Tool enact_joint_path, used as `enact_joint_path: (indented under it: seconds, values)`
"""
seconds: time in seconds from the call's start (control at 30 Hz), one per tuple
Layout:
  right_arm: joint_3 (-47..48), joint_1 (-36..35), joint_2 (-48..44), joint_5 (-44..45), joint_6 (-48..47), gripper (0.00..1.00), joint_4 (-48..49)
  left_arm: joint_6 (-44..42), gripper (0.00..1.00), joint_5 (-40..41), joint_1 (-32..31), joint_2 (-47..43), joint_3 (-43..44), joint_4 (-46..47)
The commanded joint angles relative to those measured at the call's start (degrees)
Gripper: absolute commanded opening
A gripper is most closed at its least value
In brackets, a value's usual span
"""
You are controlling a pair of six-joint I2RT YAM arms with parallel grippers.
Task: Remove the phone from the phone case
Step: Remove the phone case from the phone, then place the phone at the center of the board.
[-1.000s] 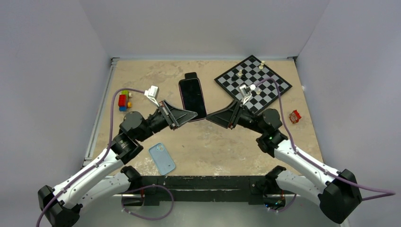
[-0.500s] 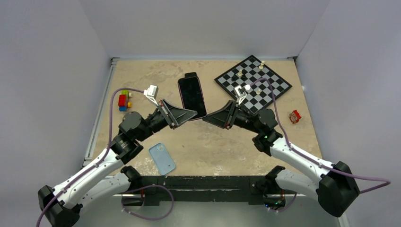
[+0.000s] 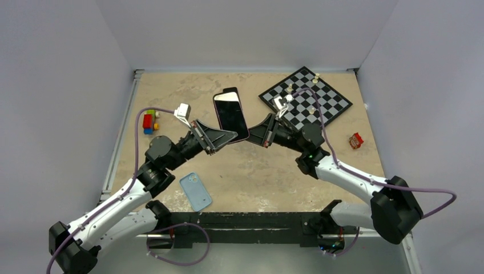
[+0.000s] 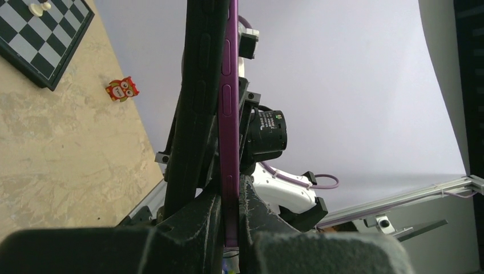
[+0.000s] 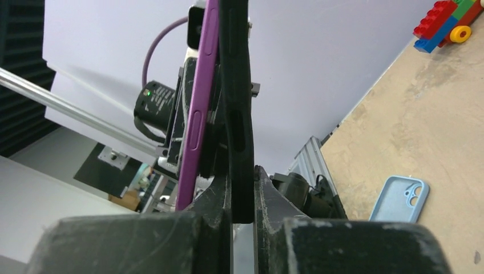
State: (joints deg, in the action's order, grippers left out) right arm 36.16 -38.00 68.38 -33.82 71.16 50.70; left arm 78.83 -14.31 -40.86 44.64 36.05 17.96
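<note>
Your left gripper (image 4: 229, 220) clamps the phone (image 4: 229, 114); your right gripper (image 5: 242, 197) clamps the case (image 5: 235, 85). Beside the chessboard (image 3: 331, 103) they look only partly separated, so keep pulling.

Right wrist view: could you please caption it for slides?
Right end effector grips the black phone case; purple phone angled apart.

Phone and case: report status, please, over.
Left tool shut on phone. Right tool shut on case. Phone partly out of case. Nothing in the way.
</note>
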Motion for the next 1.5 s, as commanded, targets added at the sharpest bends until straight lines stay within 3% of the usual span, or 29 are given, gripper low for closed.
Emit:
enact_joint_path:
  seconds: [0.0, 0.17, 0.4, 0.57, 0.73, 0.87, 1.07, 1.23, 1.37, 1.47]
  values:
    - [6.2, -0.3, 2.1, 5.0, -1.4, 0.0, -2.0, 3.0, 0.0, -4.5, -0.4, -0.7, -0.7, 9.3]
    - [14.6, 0.6, 4.7, 11.8, -5.8, 0.0, -15.2, 5.4, 0.0, -4.5, -0.5, -1.4, -4.9, 11.7]
    - [21.7, 6.3, 13.1, 8.3, -5.3, 0.0, -19.4, 4.8, 0.0, -3.3, -0.5, -7.1, -10.0, 7.8]
    - [16.7, 8.0, 11.5, 10.0, -11.6, 0.0, -27.9, 0.0, 0.0, -1.6, 1.2, -10.4, -11.5, 0.2]
    - [8.9, 8.0, 1.5, 16.8, -20.0, 0.0, -42.8, -10.0, 0.0, -4.1, 9.8, -7.4, -8.4, -10.4]
    - [3.5, 8.0, -10.6, 21.6, -22.8, 0.0, -51.9, -23.7, 0.0, 1.8, 12.9, 3.1, -0.5, -22.1]
    - [4.4, 8.0, -25.3, 27.9, -26.1, 0.0, -65.5, -37.7, 0.0, 13.4, 15.4, 23.8, 13.4, -29.7]
    - [7.4, 8.0, -31.9, 28.7, -27.1, 0.0, -71.2, -39.3, 0.0, 6.7, 22.9, 37.0, 21.1, -29.4]
    - [7.4, 8.0, -35.2, 26.3, -25.5, 0.0, -71.9, -38.4, 0.0, -5.6, 28.7, 51.7, 31.2, -29.8]
    - [7.6, 8.0, -36.6, 24.3, -25.0, 0.0, -72.2, -39.7, 0.0, -8.7, 29.8, 58.5, 36.9, -30.4]
